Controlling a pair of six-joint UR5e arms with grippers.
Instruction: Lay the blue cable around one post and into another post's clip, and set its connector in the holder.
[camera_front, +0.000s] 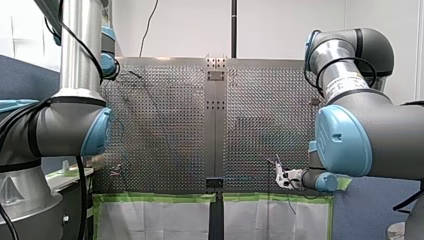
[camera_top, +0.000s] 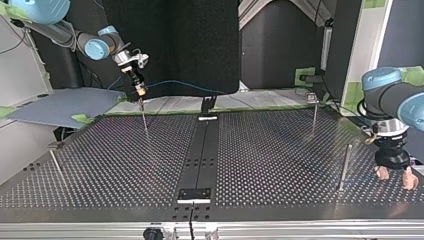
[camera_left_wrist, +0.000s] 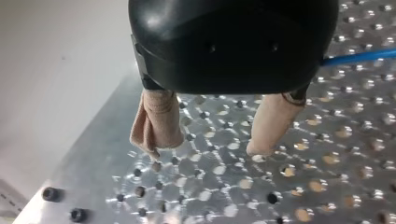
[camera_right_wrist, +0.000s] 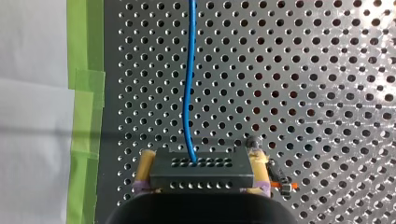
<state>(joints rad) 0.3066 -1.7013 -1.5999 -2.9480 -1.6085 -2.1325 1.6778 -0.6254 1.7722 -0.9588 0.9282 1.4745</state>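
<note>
My right gripper (camera_right_wrist: 201, 158), with yellow pads, is shut on a black connector block (camera_right_wrist: 219, 173). The blue cable (camera_right_wrist: 188, 79) leaves the block and runs straight ahead over the perforated plate. In the top view this gripper (camera_top: 140, 90) hangs at the far left above a thin post (camera_top: 145, 120), and the blue cable (camera_top: 175, 82) trails off to the right. In the front view it (camera_front: 282, 175) is low near the taped edge. My left gripper (camera_top: 396, 177) hovers open just over the table's near right corner. Its beige pads (camera_left_wrist: 156, 121) hold nothing, and a bit of blue cable (camera_left_wrist: 357, 57) shows behind it.
In the top view, a post with a clip on top (camera_top: 313, 112) stands at the far right, another post (camera_top: 344, 167) is beside my left gripper, and a short post (camera_top: 55, 162) is at the left. A black plate (camera_top: 195, 194) sits on the centre strip near the front edge.
</note>
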